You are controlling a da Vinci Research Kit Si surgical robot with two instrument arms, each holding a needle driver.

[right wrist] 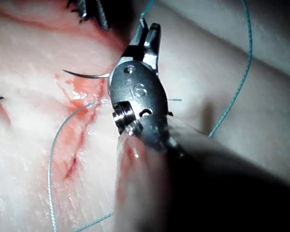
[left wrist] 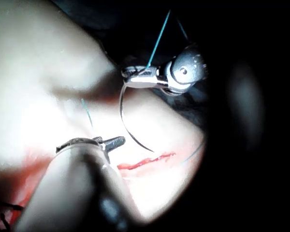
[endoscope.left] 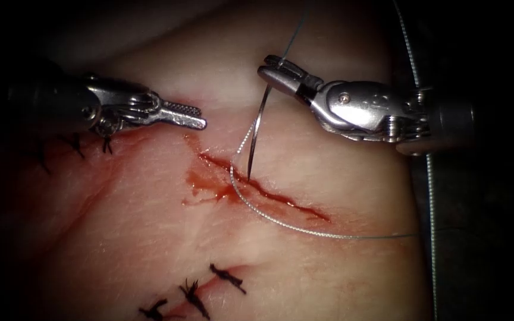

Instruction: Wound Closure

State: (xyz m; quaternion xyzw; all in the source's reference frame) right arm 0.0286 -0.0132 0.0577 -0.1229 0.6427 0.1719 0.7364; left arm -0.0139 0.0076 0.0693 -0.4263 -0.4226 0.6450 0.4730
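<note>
Needle (endoscope.left: 256, 134) down from right hand (endoscope.left: 272, 70), tip at cut (endoscope.left: 269, 193).

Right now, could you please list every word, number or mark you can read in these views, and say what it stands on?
No legible text anywhere.
Right tool: faint raised marks on its wrist housing, too blurred to read.
Left tool, needle, thread, tissue: no lettering.
</note>
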